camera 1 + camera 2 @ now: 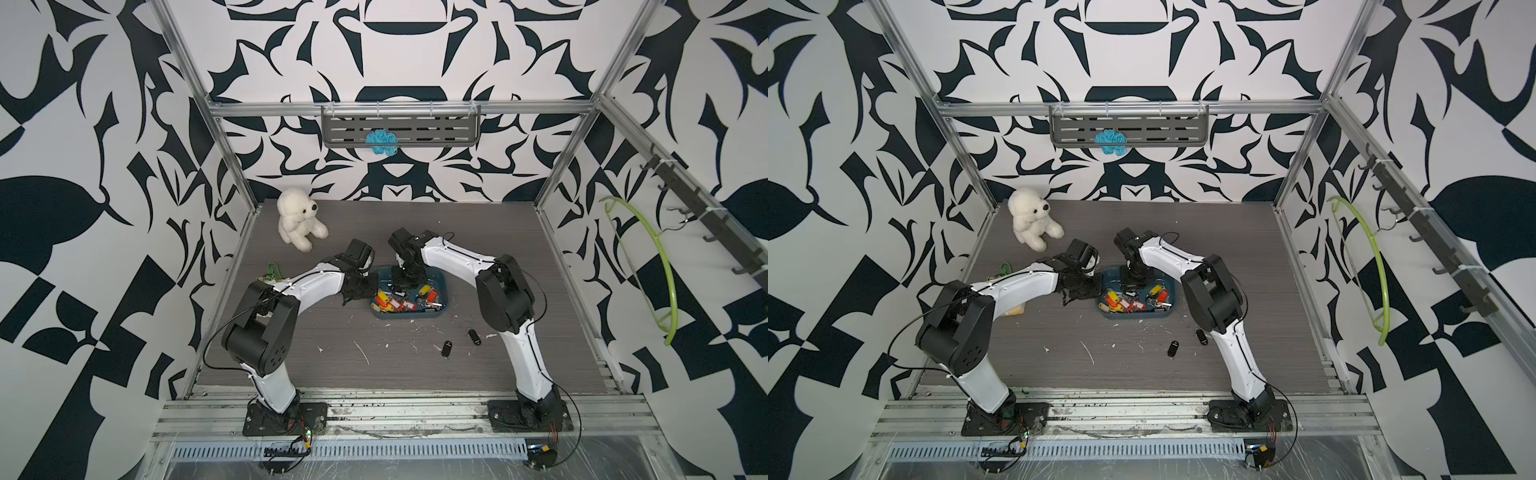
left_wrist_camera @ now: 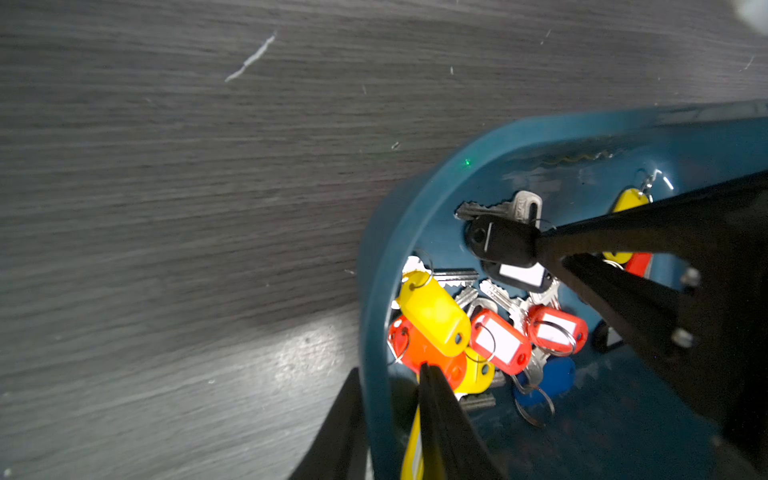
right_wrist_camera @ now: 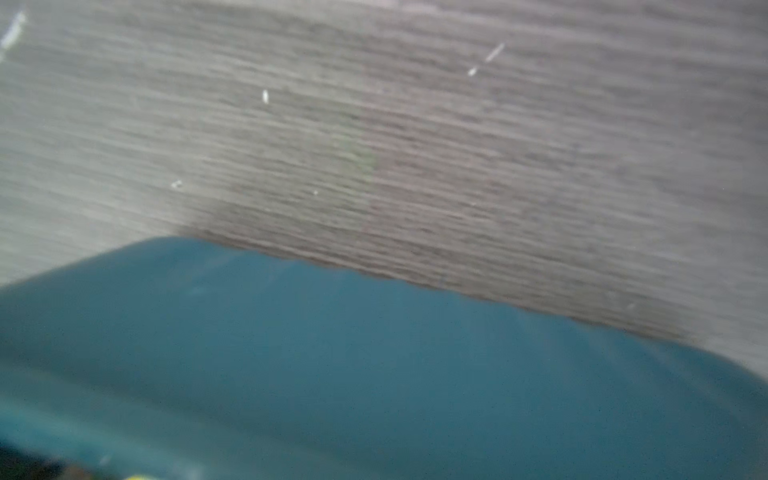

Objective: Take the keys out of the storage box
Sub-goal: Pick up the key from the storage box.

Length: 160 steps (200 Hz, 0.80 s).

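Observation:
The teal storage box point(image 1: 409, 318) point(image 1: 1133, 319) sits mid-table, and its wall fills the lower half of the right wrist view point(image 3: 374, 374). Inside lie several keys point(image 1: 392, 303) point(image 2: 432, 316) with red, yellow, black and blue tags. My left gripper point(image 1: 357, 291) point(image 2: 390, 368) is clamped on the box's left rim, one finger outside and one inside. My right gripper point(image 1: 405, 282) point(image 2: 540, 245) reaches down into the box; its tips are shut on the end of a black-tagged key point(image 2: 503, 245). Two more black-tagged keys point(image 1: 446, 348) point(image 1: 474, 336) lie on the table in front of the box.
A white plush bear point(image 1: 297, 218) sits at the back left. A small green object point(image 1: 272, 272) lies by the left arm's elbow. A green hanger point(image 1: 660, 257) hangs on the right wall, and a grey shelf point(image 1: 436, 124) with a blue item hangs on the back rail.

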### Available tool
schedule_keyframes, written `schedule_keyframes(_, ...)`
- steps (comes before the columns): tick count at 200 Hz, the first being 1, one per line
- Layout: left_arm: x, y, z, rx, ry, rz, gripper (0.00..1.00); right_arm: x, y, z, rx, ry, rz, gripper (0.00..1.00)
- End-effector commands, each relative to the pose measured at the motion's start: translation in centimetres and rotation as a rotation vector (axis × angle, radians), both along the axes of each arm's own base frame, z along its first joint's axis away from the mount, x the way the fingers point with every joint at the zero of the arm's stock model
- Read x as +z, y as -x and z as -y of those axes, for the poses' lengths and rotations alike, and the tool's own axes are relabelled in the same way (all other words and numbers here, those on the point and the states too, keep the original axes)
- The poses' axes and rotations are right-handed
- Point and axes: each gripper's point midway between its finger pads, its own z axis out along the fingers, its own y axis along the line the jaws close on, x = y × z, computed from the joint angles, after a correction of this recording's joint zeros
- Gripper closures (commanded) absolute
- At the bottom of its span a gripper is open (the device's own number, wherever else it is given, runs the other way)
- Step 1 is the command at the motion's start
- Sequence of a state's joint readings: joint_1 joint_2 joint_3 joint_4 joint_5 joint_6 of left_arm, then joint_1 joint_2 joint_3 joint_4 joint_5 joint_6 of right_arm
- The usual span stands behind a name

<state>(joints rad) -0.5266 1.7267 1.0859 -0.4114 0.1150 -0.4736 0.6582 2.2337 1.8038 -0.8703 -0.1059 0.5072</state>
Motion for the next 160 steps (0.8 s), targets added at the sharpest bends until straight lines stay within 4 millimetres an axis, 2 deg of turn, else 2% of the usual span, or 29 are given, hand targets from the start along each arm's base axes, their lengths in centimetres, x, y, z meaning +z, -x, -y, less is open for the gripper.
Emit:
schedule_keyframes(1, -0.5, 0.7, 0.0, -0.011, 0.006, -0.019, 0.73, 1.9, -0.4, 0.1, 0.001, 0.015, 0.044, 1.0)
schedule_keyframes(34, -0.4, 0.7, 0.0, -0.011, 0.004, -0.016, 0.74, 3.8, -0.7, -0.1, 0.003, 0.004, 0.09, 1.0)
schedule_keyframes(90, -0.3, 0.7, 0.1, -0.012, 0.008, -0.015, 0.74, 9.6, -0.1, -0.8, 0.012, -0.071, 0.16, 1.0)
schedule_keyframes(126, -0.1, 0.6, 0.1, -0.013, 0.011, -0.012, 0.74, 12.9, 1.5, -0.8, 0.019, -0.117, 0.185, 1.0)
schedule_keyframes(160, -0.1, 0.4, 0.2, -0.013, 0.012, -0.011, 0.74, 15.5, 4.7, -0.4, 0.033, -0.157, 0.179, 1.0)
